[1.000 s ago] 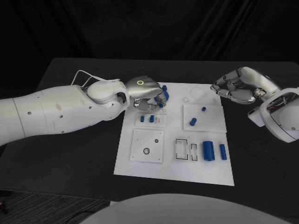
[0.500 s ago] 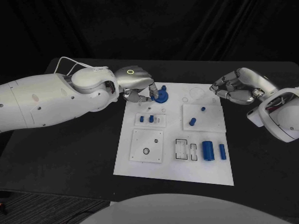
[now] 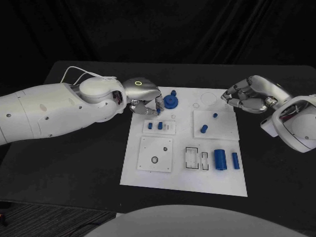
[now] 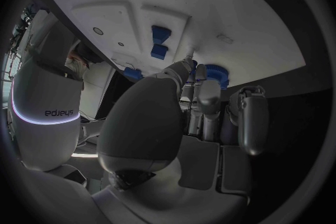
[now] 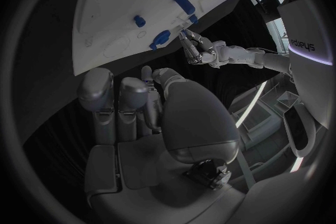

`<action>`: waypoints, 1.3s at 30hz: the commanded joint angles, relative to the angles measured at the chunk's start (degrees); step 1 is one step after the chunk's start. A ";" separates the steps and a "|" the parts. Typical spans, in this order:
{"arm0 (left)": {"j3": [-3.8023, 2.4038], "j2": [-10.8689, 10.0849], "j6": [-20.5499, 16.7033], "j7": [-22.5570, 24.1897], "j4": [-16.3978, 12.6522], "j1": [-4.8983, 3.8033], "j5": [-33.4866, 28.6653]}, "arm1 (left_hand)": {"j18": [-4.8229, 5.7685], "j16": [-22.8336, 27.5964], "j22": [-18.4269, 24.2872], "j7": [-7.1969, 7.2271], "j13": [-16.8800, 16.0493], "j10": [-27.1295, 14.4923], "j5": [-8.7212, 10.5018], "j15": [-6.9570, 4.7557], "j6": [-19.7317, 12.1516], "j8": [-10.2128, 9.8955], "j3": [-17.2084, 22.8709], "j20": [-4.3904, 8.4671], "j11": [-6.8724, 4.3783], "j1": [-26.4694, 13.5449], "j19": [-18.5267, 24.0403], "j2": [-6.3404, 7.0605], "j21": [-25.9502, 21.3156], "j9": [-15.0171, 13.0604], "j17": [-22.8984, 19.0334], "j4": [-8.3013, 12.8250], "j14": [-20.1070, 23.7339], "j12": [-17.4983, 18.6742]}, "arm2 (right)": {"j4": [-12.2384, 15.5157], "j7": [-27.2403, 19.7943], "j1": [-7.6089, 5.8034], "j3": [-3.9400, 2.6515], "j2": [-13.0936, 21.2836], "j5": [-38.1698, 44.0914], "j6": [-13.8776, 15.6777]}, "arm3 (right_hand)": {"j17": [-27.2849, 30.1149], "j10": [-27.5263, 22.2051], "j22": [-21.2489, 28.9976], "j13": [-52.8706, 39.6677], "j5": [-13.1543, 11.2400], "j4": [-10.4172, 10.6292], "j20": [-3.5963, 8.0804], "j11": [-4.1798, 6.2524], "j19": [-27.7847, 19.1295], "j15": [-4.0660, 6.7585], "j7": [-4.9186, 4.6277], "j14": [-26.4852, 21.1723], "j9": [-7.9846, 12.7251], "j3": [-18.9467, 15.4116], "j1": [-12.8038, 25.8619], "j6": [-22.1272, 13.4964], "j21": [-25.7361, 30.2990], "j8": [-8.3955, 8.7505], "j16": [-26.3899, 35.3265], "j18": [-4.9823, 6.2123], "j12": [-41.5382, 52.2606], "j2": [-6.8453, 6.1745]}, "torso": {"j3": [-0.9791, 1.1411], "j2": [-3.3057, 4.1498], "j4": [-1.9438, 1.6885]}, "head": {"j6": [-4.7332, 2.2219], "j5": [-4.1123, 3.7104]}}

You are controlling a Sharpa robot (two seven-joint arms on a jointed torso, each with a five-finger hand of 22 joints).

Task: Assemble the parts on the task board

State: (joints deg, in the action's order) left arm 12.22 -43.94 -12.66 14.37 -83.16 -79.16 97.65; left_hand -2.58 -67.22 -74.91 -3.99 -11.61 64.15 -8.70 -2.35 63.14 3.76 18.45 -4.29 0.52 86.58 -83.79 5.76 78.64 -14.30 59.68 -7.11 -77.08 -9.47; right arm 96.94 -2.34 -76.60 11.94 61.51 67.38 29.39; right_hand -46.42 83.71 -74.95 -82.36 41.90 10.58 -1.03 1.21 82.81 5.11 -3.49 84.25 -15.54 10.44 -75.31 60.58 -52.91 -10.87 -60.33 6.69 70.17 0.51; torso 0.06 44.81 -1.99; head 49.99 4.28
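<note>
We see the white task board [image 3: 183, 182] lying in the middle of the black bench [image 3: 80, 163], its long sides running from the far edge toward the near edge. Our left hand [image 3: 145, 98] hovers at the board's far-left corner, fingers pointing down and close together beside a round blue part with a peg [image 3: 172, 102]; we cannot tell whether the fingers actually touch or hold it. In the left wrist view the same blue round part [image 4: 217, 74] sits just past the fingertips [image 4: 190, 63]. Our right hand [image 3: 249, 96] sits above the bench just off the board's far-right corner, fingers curled in with nothing in them. On the board we see two small blue pegs [image 3: 155, 126] standing in a small plate on the left side, two blue pieces [image 3: 204, 129] on a plate right of them, and two blue cylinders [image 3: 226, 159] lying near the right edge
</note>
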 commanded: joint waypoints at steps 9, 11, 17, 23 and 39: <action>-0.05 0.27 -0.41 -0.78 0.34 0.76 0.29 | -0.11 0.56 -11.50 -0.06 0.13 0.15 0.19 0.03 -0.48 -0.07 0.42 -0.05 0.52 -0.50 0.18 0.10 -0.61 0.04 -0.51 -0.12 0.63 0.33 | -0.09 1.31 0.23 -0.03 -0.01 0.09 -0.61 | 0.13 0.17 -2.80 12.92 0.24 -0.25 0.09 0.16 -0.23 0.08 0.00 -0.08 -0.07 0.35 -0.65 0.12 0.23 0.06 0.37 -0.09 -0.31 0.06 | 0.05 0.01 -0.02 | 0.01 0.03; -0.05 0.28 -0.56 -0.83 0.32 0.83 0.29 | -0.11 0.56 -11.50 -0.06 0.13 0.15 0.19 0.03 -0.48 -0.07 0.42 -0.05 0.52 -0.50 0.18 0.10 -0.61 0.04 -0.51 -0.12 0.63 0.33 | -0.10 1.29 0.24 -0.03 -0.02 0.09 -0.58 | 0.13 0.17 -2.80 12.92 0.24 -0.25 0.09 0.16 -0.23 0.08 0.00 -0.08 -0.07 0.35 -0.65 0.12 0.23 0.06 0.37 -0.09 -0.31 0.06 | 0.11 0.00 0.03 | 0.01 0.11; -0.05 0.18 -0.25 -0.98 0.19 0.95 0.29 | -0.17 0.83 -11.42 -0.07 0.17 0.20 0.17 0.05 -0.48 -0.05 0.45 -0.05 0.54 -0.50 0.32 0.13 -0.87 0.05 -0.86 -0.11 0.82 0.39 | -0.11 1.33 0.25 -0.03 -0.01 0.09 -0.59 | 0.13 0.17 -2.80 12.92 0.24 -0.25 0.09 0.16 -0.23 0.08 0.00 -0.08 -0.07 0.35 -0.65 0.12 0.23 0.06 0.37 -0.09 -0.31 0.06 | 0.16 -0.02 0.05 | 0.01 0.14; -0.05 -0.14 -0.14 -1.06 -0.24 1.01 0.29 | -0.19 1.09 -11.39 -0.07 0.19 0.23 0.18 0.06 -0.48 -0.03 0.46 -0.06 0.55 -0.51 0.38 0.16 -0.99 0.06 -1.17 -0.10 1.01 0.43 | -0.15 1.39 0.30 -0.03 -0.03 0.09 -0.63 | 0.14 0.18 -2.80 12.87 0.23 -0.28 0.09 0.14 -0.24 0.07 -0.03 -0.08 -0.06 0.39 -0.67 0.06 0.27 0.10 0.38 -0.09 -0.27 0.07 | 0.17 -0.04 0.01 | 0.01 0.07; -0.04 -0.27 -0.08 -1.04 -0.71 1.07 0.29 | -0.39 2.23 -11.10 0.03 0.64 -0.14 0.23 0.12 -0.83 -0.04 0.73 -0.12 0.55 -0.65 0.96 0.40 -2.02 0.25 -2.38 -0.16 1.90 1.27 | -0.27 1.61 0.48 -0.03 -0.15 0.09 -1.00 | 0.07 0.15 -2.81 12.93 0.24 -0.34 0.08 0.12 -0.24 0.05 -0.04 -0.08 -0.06 0.46 -0.72 0.01 0.26 0.12 0.33 -0.09 -0.34 0.10 | 0.15 -0.04 -0.02 | 0.01 0.18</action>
State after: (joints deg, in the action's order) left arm 12.20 -44.27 -13.00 13.10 -83.80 -78.22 97.65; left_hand -2.59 -65.22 -74.91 -4.01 -11.02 64.14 -8.70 -2.15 62.72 3.53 18.93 -4.49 0.91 86.36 -83.14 6.00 76.95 -14.09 57.35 -7.27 -75.65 -8.37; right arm 96.69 -1.94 -76.27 11.94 61.37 67.37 28.73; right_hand -46.35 83.61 -74.92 -82.38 41.89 10.35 -1.03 1.11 82.81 5.09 -3.49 84.24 -15.52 10.67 -75.49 60.58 -52.92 -10.87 -60.34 6.69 70.18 0.69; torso 0.23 44.75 -1.97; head 49.99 4.47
